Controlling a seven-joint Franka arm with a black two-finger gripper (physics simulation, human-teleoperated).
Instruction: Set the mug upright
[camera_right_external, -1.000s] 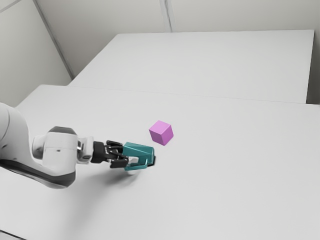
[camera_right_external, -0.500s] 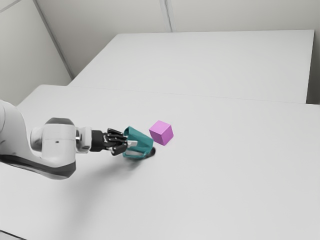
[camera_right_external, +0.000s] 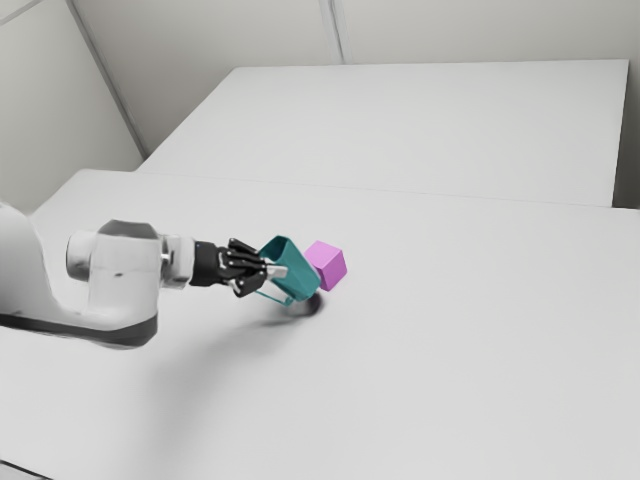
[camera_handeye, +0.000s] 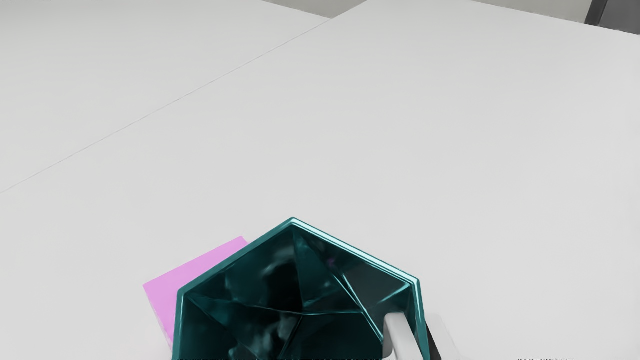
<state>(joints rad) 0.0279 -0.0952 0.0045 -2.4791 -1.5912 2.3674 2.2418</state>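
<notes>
The teal mug (camera_right_external: 301, 276) is tilted, its mouth toward the hand and its base end down by a dark shadow in the exterior view. My gripper (camera_right_external: 276, 270) is shut on the mug's wall near the rim. From the wrist view I look into the open mouth of the mug (camera_handeye: 295, 270); the gripper (camera_handeye: 421, 334) has one pale fingertip inside the wall and the other outside it. A thin handle shows below the mug's body in the exterior view. Whether the base touches the table, I cannot tell.
A pink cube (camera_right_external: 331, 264) stands on the white table (camera_right_external: 450, 340), right behind the mug and partly hidden by it; whether they touch is unclear. In the wrist view the cube (camera_handeye: 195, 275) peeks out past the mug's rim. Another white surface (camera_right_external: 420, 130) lies beyond.
My hand has moved toward the exterior view's top and right with the mug. The mug has gone from nearly lying to a steeper tilt and now overlaps the cube in view.
</notes>
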